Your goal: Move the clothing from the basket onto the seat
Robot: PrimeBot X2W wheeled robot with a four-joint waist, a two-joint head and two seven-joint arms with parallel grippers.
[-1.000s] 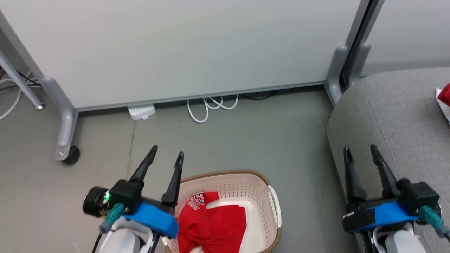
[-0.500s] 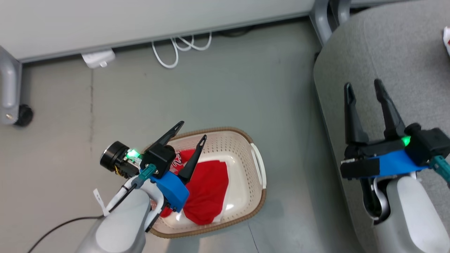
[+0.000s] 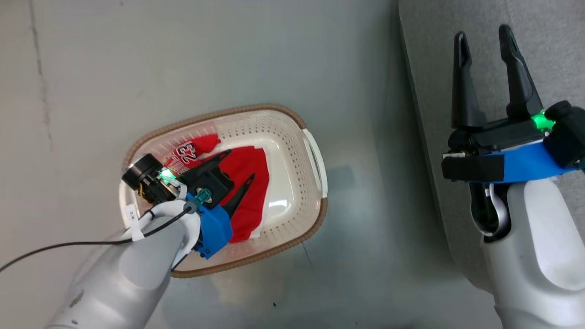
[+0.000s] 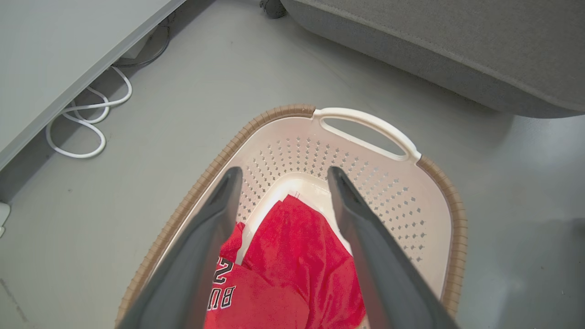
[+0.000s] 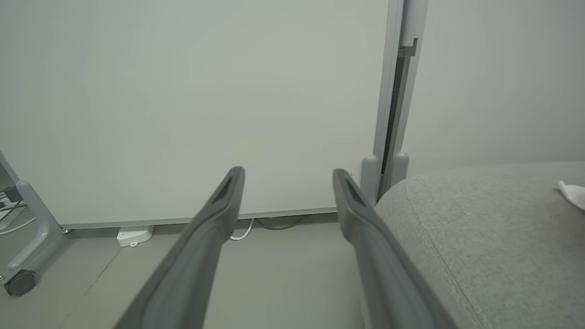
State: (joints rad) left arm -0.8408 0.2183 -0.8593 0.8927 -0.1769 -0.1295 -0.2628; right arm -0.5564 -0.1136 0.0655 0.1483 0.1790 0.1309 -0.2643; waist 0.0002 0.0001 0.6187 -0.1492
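Red clothing point(image 3: 257, 189) lies in the cream basket point(image 3: 285, 137), near the grey seat point(image 3: 562, 55). Both grippers gape empty: left gripper point(image 3: 240, 164) over the clothing, right gripper point(image 3: 483, 34) over the seat's edge.

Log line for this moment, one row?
left gripper: open, over clothing in basket | right gripper: open, at seat edge | clothing: ungrasped

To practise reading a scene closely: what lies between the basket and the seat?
The stretch is bare: plain grey floor separates the basket from the seat, seen in the head view.
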